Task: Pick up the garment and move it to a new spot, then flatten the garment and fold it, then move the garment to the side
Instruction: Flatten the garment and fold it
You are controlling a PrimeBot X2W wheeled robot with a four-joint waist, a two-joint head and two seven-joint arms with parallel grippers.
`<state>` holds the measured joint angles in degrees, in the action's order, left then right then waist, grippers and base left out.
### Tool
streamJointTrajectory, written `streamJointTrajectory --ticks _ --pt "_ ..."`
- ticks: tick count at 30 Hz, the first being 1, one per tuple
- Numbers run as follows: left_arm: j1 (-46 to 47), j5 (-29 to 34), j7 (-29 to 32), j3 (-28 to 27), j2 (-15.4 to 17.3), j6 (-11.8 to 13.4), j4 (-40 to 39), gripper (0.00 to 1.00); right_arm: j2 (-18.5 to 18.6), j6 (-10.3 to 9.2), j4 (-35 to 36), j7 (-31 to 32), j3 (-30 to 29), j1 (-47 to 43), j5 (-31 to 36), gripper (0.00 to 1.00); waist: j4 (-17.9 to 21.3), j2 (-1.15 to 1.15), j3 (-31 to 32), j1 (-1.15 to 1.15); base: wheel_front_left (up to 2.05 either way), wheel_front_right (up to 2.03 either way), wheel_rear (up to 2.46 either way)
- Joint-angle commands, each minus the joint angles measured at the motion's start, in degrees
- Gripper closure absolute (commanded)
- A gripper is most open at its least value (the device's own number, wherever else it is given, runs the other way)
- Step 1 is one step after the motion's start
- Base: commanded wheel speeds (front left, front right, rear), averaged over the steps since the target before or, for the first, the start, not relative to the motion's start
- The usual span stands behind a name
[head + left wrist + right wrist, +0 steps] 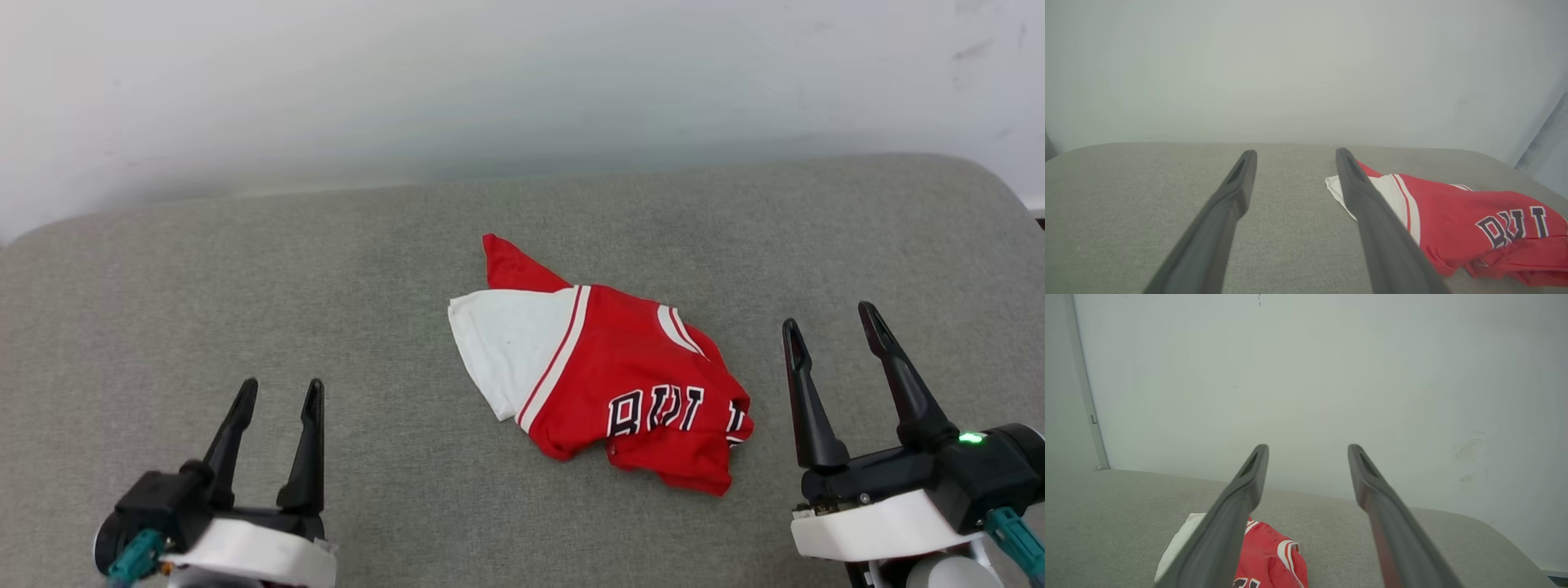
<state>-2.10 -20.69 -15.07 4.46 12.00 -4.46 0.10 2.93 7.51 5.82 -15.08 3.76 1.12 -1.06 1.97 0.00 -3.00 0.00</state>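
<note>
Black fingers spread wide and holding nothing, the left gripper (282,384) and right gripper (827,317) hover over the near edge of a grey fabric surface (204,269). Between them, at centre and closer to the right claw, the garment (620,376) lies crumpled. A clean pickup likely means pinching the flat white end on its left side, not a raised red fold. Beyond stands a pale wall (490,82); nothing appears to block the reach.

Most likely a plain test room or lab corner, though hard to tell. Grey cloth-covered bench (245,269) with rounded far corners, set against a bare white wall (522,82). Faint scuff marks (1468,449) on that wall at far right, a pale upright trim strip (1086,396) at far left.
</note>
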Motion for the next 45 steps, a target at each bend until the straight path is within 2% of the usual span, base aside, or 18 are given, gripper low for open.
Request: streamJointTrajectory --ticks 1,4,9,12,13,21,27,32,38,41,42,43,44,45 --pt "1.92 0.08 -0.14 -0.07 0.62 -0.78 0.26 0.00 -0.09 -0.04 0.46 -0.14 -0.16 0.74 0.13 0.00 0.64 0.00 -1.08 0.00 0.00 0.00 0.00" --pt "5.75 -1.32 1.47 0.55 2.65 -1.78 1.30 0.00 -0.10 -0.04 0.87 -0.14 0.05 1.46 0.46 0.00 1.31 0.00 -3.12 0.00 0.00 0.00 0.00" --pt "16.82 -4.42 11.34 5.08 7.32 -2.85 1.24 0.00 -0.10 -0.04 1.84 -0.14 -1.10 2.75 1.29 0.00 1.91 0.00 -7.78 0.00 0.00 0.00 0.00" --pt "24.40 -7.36 19.73 8.28 10.48 -2.91 2.71 0.00 -0.09 -0.04 2.33 -0.14 -1.97 3.62 1.78 0.00 2.32 0.00 -10.66 0.00 0.00 0.00 0.00" --pt "24.40 -7.36 19.73 8.28 10.48 -2.91 2.71 0.00 -0.09 -0.04 2.33 -0.14 -1.97 3.62 1.78 0.00 2.32 0.00 -10.66 0.00 0.00 0.00 0.00" --pt "41.84 -21.44 45.73 17.49 17.05 -2.98 9.15 0.00 -0.08 -0.04 3.17 -0.14 -2.82 5.99 1.29 0.00 4.30 0.00 -16.50 0.00 0.00 0.00 0.00" --pt "48.77 -28.53 59.41 21.13 19.56 -2.99 14.17 0.00 -0.09 -0.04 2.93 -0.14 -2.05 7.33 0.12 0.00 5.96 0.00 -19.46 0.00 0.00 0.00 0.00" --pt "51.75 -28.58 63.82 23.51 20.49 -3.00 17.18 0.00 -0.09 -0.04 2.69 -0.14 -1.61 8.10 -0.64 0.00 7.13 0.00 -21.51 0.00 0.00 0.00 0.00" --pt "53.41 -27.97 63.48 25.41 19.15 -3.00 19.66 0.00 -0.09 -0.04 2.78 -0.14 -1.44 8.78 -1.49 0.00 7.91 0.00 -23.44 0.00 0.00 0.00 0.00" --pt "52.98 -27.36 64.11 28.29 19.28 -3.00 20.37 0.00 -0.09 -0.04 2.72 -0.14 -1.48 9.39 -1.66 0.00 8.02 0.00 -24.07 0.00 0.00 0.00 0.00" --pt "52.61 -27.36 64.56 29.33 19.64 -3.00 20.52 0.18 -0.09 -0.04 2.65 -0.14 -1.51 9.48 -1.60 0.00 8.02 0.00 -24.15 0.00 0.00 0.00 0.00" --pt "52.12 -27.53 64.77 30.26 19.85 -3.00 20.68 0.62 -0.09 -0.04 2.59 -0.14 -1.56 9.49 -1.60 0.00 7.98 0.00 -24.14 0.00 0.00 0.00 0.00" --pt "51.65 -27.90 64.53 30.89 20.03 -3.00 20.68 1.00 -0.09 -0.04 2.44 -0.14 -1.64 9.46 -1.63 0.00 7.90 0.00 -24.03 0.00 0.00 0.00 0.00" --pt "51.18 -28.28 64.05 31.31 20.21 -3.00 20.66 1.00 -0.09 -0.04 2.26 -0.13 -1.73 9.37 -1.63 0.00 7.73 0.00 -23.75 0.00 0.00 0.00 0.00"
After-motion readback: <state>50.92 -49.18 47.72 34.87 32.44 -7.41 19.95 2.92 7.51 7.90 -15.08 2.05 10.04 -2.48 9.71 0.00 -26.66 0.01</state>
